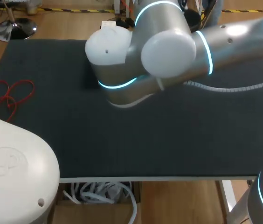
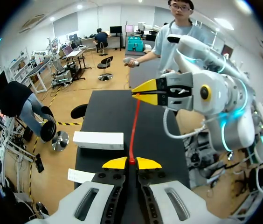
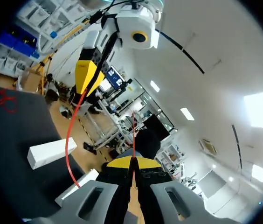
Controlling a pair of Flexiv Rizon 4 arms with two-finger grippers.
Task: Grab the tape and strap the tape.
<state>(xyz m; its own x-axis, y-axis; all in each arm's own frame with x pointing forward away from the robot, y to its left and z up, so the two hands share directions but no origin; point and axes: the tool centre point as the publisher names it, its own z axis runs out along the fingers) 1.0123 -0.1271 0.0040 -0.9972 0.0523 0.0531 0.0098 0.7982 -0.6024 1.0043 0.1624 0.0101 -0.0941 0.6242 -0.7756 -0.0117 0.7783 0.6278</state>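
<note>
Clamping red tape (image 2: 134,126) w/ left pincer (image 2: 131,163), right pincer (image 2: 145,92) (hidden overhead)

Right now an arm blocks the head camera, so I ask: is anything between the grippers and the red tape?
Nothing visible does. The left gripper and the right gripper are each shut on the red tape, which runs free between them. The white box lies on the table, off to one side.

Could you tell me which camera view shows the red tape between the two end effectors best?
The left wrist view: the red tape runs straight, its whole length visible, from the left end effector to the right end effector. The right wrist view shows it curved. In the head view the right arm hides it.
</note>
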